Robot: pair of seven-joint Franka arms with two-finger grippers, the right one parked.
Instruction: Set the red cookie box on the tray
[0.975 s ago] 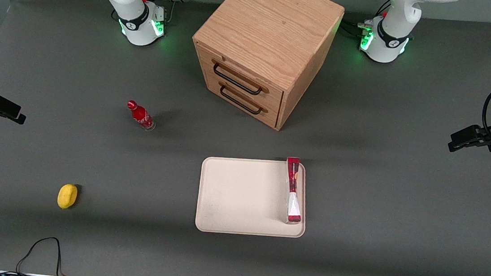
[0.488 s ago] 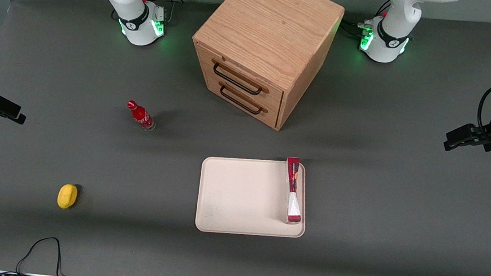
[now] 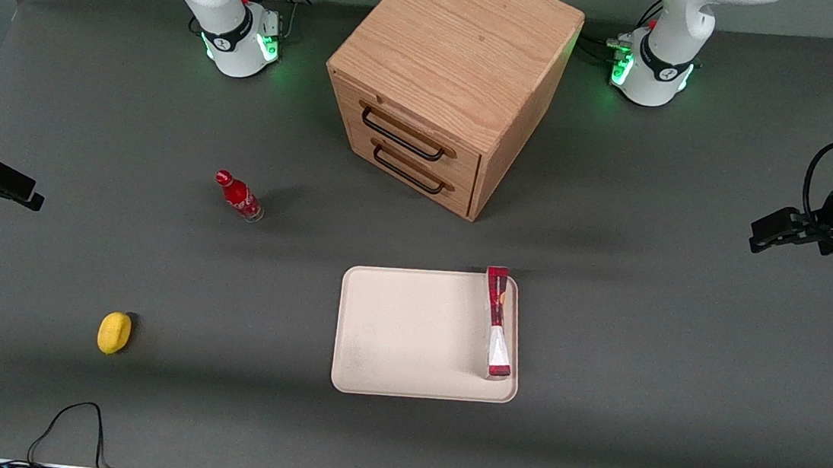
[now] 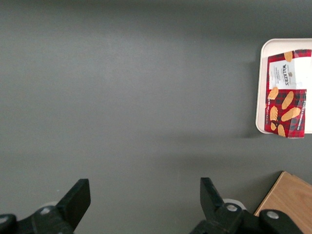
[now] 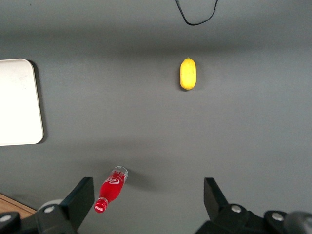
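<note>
The red cookie box (image 3: pixel 497 322) (image 4: pixel 287 92) rests on the cream-white tray (image 3: pixel 407 332) (image 4: pixel 261 97), along the tray's short rim at the working arm's end. In the front view only its thin red edge shows. The left wrist view shows its printed face with cookie pictures. My left gripper (image 3: pixel 756 235) (image 4: pixel 144 187) hangs above bare table at the working arm's end, well apart from the tray. It is open, with nothing between its fingers.
A wooden two-drawer cabinet (image 3: pixel 451 77) (image 4: pixel 287 202) stands farther from the front camera than the tray. A small red bottle (image 3: pixel 238 196) (image 5: pixel 111 189) and a yellow object (image 3: pixel 114 332) (image 5: pixel 188 73) lie toward the parked arm's end. A black cable (image 3: pixel 70 422) loops near the front edge.
My left gripper has drifted slightly toward the table's middle. The cookie box and tray have not moved.
</note>
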